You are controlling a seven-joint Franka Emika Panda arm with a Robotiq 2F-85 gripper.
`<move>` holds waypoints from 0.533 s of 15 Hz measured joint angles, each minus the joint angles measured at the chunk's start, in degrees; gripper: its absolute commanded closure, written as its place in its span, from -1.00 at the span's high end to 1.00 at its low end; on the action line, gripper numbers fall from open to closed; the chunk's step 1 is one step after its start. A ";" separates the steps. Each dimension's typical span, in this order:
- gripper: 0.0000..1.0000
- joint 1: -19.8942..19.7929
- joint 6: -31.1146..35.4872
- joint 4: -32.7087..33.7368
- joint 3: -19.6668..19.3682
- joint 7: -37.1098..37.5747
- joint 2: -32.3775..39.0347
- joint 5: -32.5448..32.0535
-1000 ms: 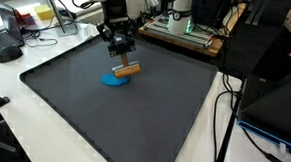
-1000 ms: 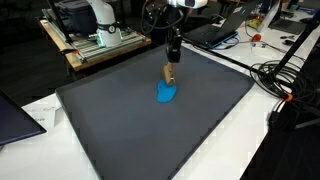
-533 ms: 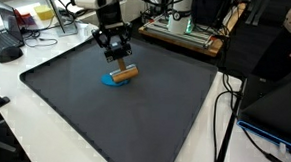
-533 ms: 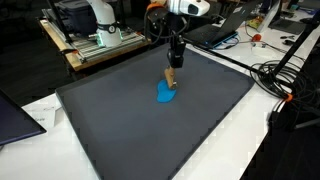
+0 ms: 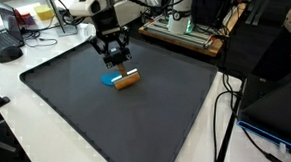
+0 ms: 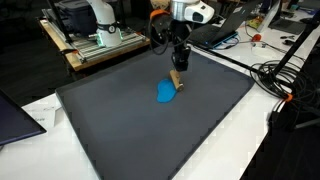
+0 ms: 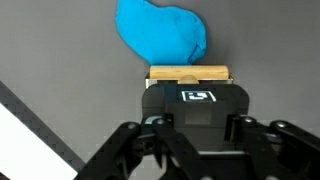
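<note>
The pincer (image 6: 177,72) is clamped on the wooden roller (image 6: 176,81) just beside the blue lump (image 6: 166,94): the grasp is done, the release is not.

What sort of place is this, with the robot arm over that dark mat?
Probably a research lab or workshop: loose cables trail beside the table, and a white machine stands on a wooden bench.
</note>
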 measured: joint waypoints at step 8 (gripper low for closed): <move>-0.53 -0.26 -0.50 2.40 1.01 -3.28 1.87 2.09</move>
